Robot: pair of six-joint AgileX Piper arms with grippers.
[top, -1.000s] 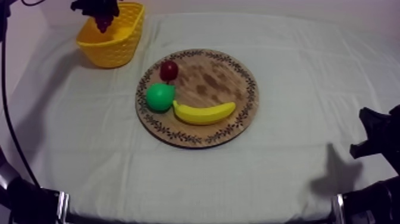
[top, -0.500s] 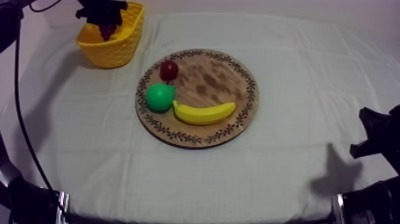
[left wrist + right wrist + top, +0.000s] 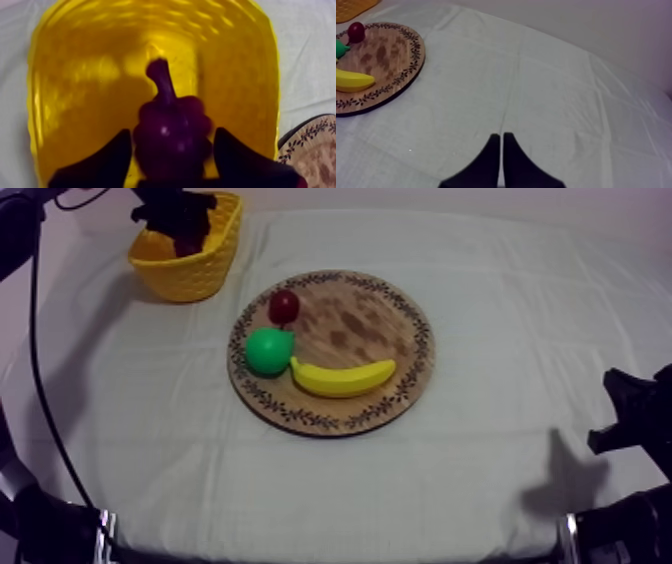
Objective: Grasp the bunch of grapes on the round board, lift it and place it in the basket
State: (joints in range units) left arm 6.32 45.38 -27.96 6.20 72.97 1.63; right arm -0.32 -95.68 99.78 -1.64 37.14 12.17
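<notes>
Between the black fingers (image 3: 102,162) of the left gripper (image 3: 172,132), the bunch of grapes (image 3: 172,135) is dark purple with a purple stem. Beyond the fingertips, the basket (image 3: 60,100) is glossy yellow. The right gripper (image 3: 501,136) has black fingers (image 3: 488,167) over the grey-white cloth (image 3: 536,90). Far ahead of them, the wooden board (image 3: 391,60) is mottled brown, its rim ringed with a dark leafy vine pattern. On it are a yellow banana (image 3: 351,80), a green pear (image 3: 268,351) and a small red fruit (image 3: 356,31).
</notes>
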